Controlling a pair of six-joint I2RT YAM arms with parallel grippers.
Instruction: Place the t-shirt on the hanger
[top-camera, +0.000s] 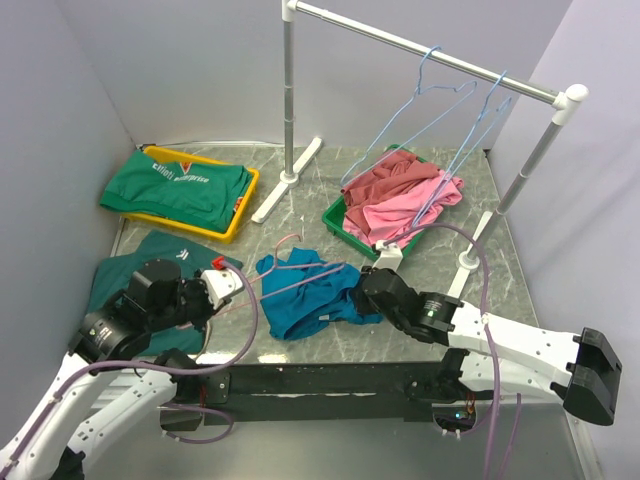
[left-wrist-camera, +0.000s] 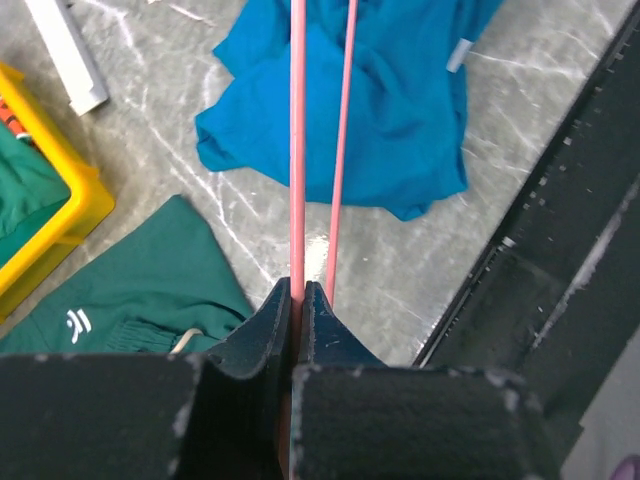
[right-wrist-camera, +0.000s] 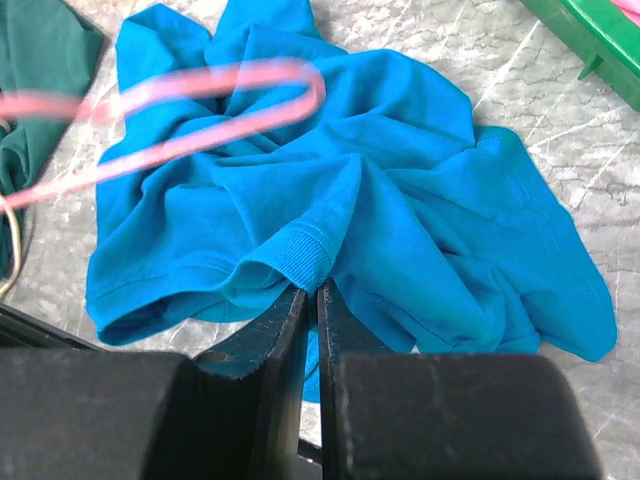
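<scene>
We see the t-shirt (top-camera: 305, 295) lying crumpled on the desk (top-camera: 310, 205), close to the middle of its near edge and just in front of both arms. The left gripper (left-wrist-camera: 298, 290) has its jaws pressed tight on one wire of the hanger (left-wrist-camera: 297, 150). The second wire runs alongside it, just to the right of the jaws. From that grip the hanger reaches out over the teal cloth, and its rounded end hovers above the folds in the right wrist view. The right gripper (right-wrist-camera: 312, 295) comes in from the right-hand side, its jaws nearly together and pinching a ribbed edge of the t-shirt. A green garment (top-camera: 150, 255) lies flat toward the left edge, beside the left arm. A yellow tray (left-wrist-camera: 70, 195) of green clothes sits near the far left corner. A green tray (right-wrist-camera: 600, 45) of pink and maroon clothes stands toward the far right.
</scene>
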